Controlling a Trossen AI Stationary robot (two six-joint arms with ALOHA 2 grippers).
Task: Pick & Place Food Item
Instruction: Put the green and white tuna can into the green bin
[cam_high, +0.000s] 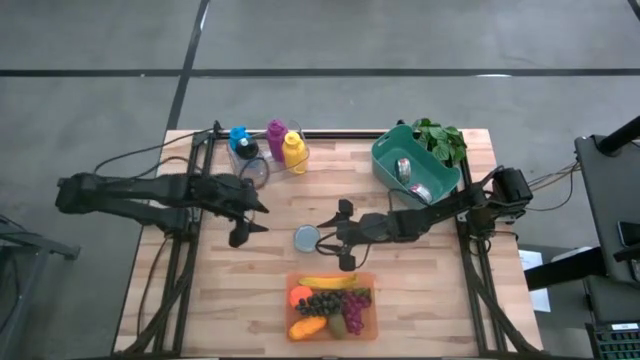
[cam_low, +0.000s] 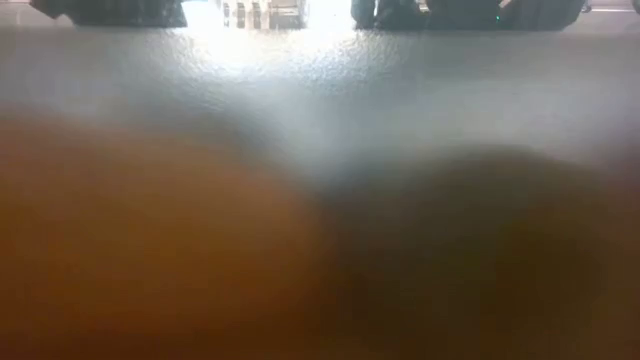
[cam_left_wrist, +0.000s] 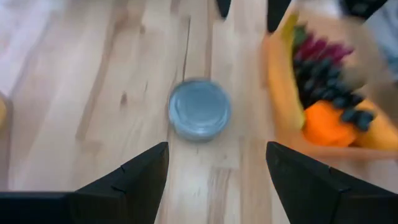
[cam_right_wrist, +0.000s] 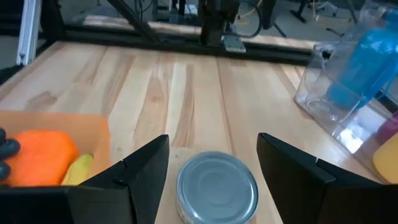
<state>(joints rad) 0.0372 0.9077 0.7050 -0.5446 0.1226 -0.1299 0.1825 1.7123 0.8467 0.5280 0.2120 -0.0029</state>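
High view shows the right claw (cam_high: 342, 235) stretched low across the counter (cam_high: 240, 290), fingers apart, just beside a small silver tin (cam_high: 306, 238) lying flat above the orange tray (cam_high: 372, 322). Left claw (cam_high: 250, 222), fingers also apart, hovers near the tin's other side.

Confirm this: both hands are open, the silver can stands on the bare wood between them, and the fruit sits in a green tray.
Not quite. The tray holding the fruit is orange, as the high view shows. The rest stands: the left hand and right hand are open, with the silver can on the wood between them.
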